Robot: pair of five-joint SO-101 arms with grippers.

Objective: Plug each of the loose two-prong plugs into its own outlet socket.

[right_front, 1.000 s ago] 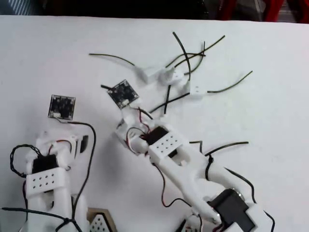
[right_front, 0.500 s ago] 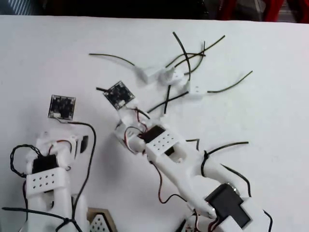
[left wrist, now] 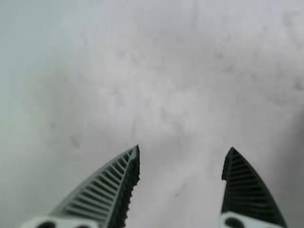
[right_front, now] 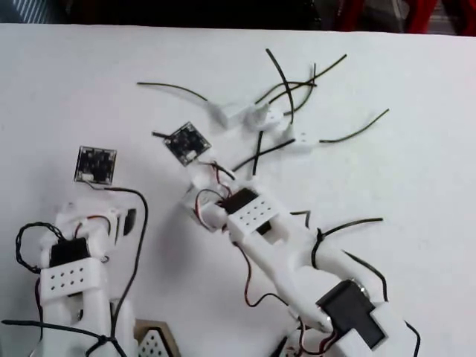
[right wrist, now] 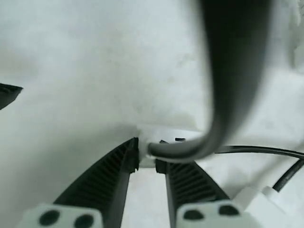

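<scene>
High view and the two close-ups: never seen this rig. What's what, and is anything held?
Two white robot arms sit at a white table. The high view looks down from a fixed camera; the other two come from cameras on each arm's wrist. The left arm is at the lower left; the left gripper is open over bare table. The right arm lies across the middle; the right gripper is shut on a white plug with a black cable. On the arms are two black square circuit boards, and on the table lie more loose plugs with black wires.
</scene>
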